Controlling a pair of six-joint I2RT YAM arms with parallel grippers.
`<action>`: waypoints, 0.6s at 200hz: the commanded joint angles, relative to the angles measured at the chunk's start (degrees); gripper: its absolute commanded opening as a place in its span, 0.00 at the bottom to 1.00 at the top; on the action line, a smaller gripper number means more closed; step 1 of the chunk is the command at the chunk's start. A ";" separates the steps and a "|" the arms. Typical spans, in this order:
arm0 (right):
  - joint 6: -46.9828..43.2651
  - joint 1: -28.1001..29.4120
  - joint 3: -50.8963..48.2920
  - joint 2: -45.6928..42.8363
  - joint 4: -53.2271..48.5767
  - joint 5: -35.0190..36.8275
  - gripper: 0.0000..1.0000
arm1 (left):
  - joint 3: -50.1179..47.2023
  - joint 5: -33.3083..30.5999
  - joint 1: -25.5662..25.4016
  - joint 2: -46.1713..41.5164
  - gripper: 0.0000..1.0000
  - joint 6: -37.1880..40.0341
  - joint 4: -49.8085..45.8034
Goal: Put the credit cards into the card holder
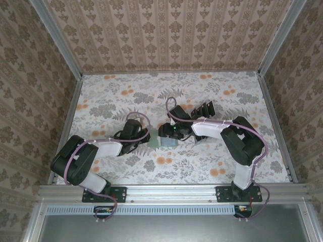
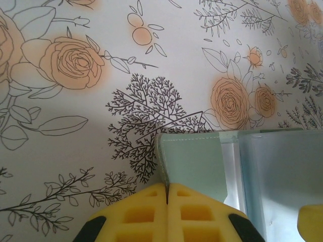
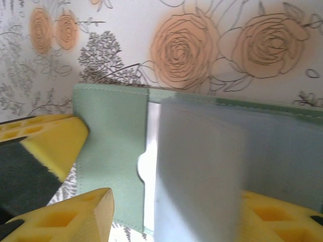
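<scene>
A: Card holder (image 1: 155,137), how many?
B: One. Sage green.
A: Grippers?
B: Two: left gripper (image 2: 166,189) on one side of the card holder, right gripper (image 3: 176,219) on the other.
A: Arms?
B: Two: left arm (image 1: 96,151), right arm (image 1: 237,138), flanking the card holder.
A: Credit cards (image 1: 204,108)?
B: Black, standing in a row beyond the card holder, to its right. Several, but too small to count singly.

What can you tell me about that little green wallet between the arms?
The wallet is small, flat, sage green, with stitched edges, seemingly soft. It sits between both arms over the flowered tablecloth. Inside shows a pocket with a rounded notch, beside a pale blurred panel. The left fingers pinch one edge; the right fingers flank the other side, grip unclear.
</scene>
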 commanded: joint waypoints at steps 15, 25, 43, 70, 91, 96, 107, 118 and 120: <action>1.97 0.45 1.89 -0.51 1.27 -3.49 0.58 | -0.83 0.08 0.28 0.52 0.00 0.78 0.39; 1.96 0.67 2.43 -0.41 1.11 -3.68 0.57 | -0.83 0.10 0.35 0.39 0.00 0.89 0.38; 2.06 1.06 3.39 -0.31 0.57 -3.77 0.57 | -0.90 0.04 0.60 -0.11 0.01 0.96 0.09; 2.24 1.64 4.46 -0.33 -0.13 -3.68 0.57 | -1.51 -0.11 2.12 -2.38 0.29 1.11 -0.95; 2.26 2.10 5.35 -0.31 -0.71 -3.45 0.57 | -1.97 -0.22 3.86 -5.04 0.48 1.30 -2.36; 2.32 2.22 5.73 -0.11 -0.97 -3.34 0.57 | -2.06 -0.53 4.26 -5.79 0.53 1.32 -2.91; 2.27 2.58 6.59 0.28 -1.51 -2.99 0.57 | -2.15 -1.39 5.19 -7.60 0.63 1.15 -4.40; 2.28 3.06 7.64 1.08 -2.01 -2.82 0.57 | -2.39 -2.78 5.84 -9.48 0.68 0.61 -5.92; 2.28 3.15 7.83 1.27 -2.10 -2.81 0.57 | -2.45 -3.12 5.92 -9.95 0.69 0.56 -6.17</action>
